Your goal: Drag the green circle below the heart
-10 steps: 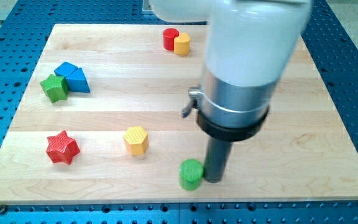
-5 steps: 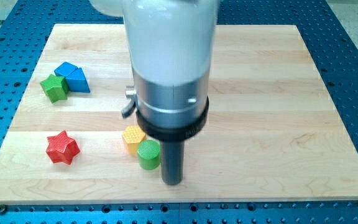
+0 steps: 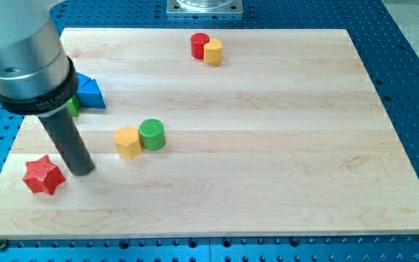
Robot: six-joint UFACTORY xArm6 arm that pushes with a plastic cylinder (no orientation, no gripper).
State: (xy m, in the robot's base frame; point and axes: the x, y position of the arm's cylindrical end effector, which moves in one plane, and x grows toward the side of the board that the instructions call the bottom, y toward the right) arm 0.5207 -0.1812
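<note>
The green circle lies left of the board's middle, touching the yellow hexagon on its left. My tip rests on the board at the lower left, just right of the red star and well left of the green circle. A yellow heart and a red cylinder sit together at the top centre.
A blue block sits at the upper left, with a green block mostly hidden behind the arm. The wooden board lies on a blue perforated table.
My tip swept left from beside the green circle to beside the red star. The green circle and yellow hexagon shifted up-left, and the red star moved down-left.
</note>
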